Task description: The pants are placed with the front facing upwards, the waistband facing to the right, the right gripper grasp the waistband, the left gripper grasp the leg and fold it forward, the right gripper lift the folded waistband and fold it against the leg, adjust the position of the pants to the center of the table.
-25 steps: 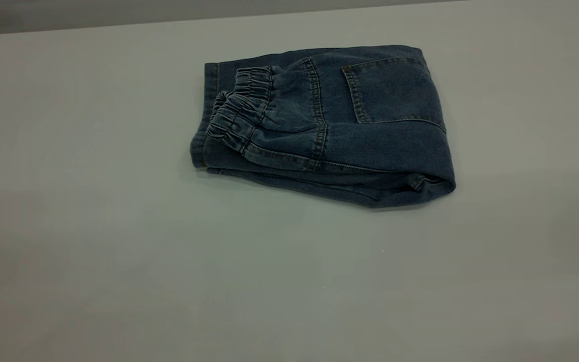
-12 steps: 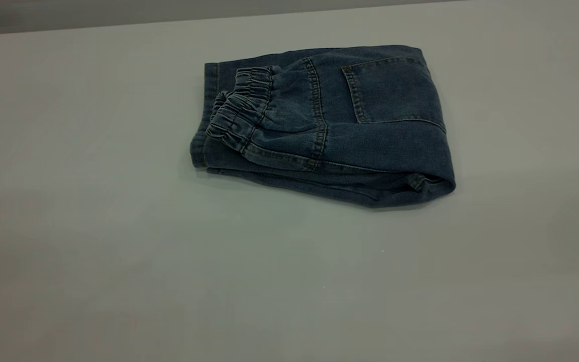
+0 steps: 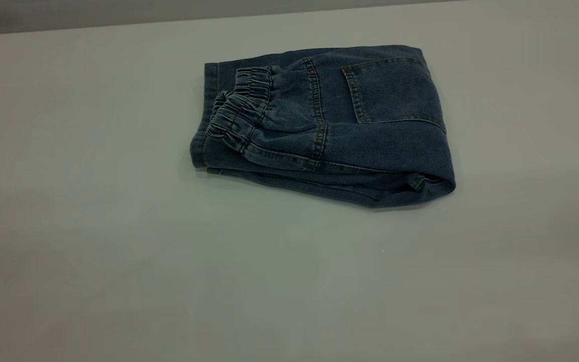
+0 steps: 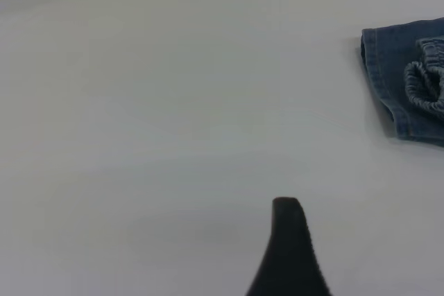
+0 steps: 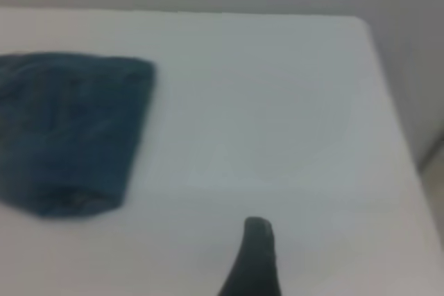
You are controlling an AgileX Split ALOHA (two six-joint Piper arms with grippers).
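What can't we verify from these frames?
- Left gripper: left wrist view shows one finger, cut off by the frame edge; open or shut unknown.
- Right gripper: same in the right wrist view.
- Both arms: outside the exterior view.
- Pants: lower layers and leg fronts hidden under the fold with the waistband on top.

Short blue denim pants (image 3: pixel 329 125) lie folded into a compact bundle, upper centre of exterior frame, flat on white table (image 3: pixel 118 251). Gathered elastic waistband (image 3: pixel 239 108) on top, toward bundle's left end; back pocket faces up.
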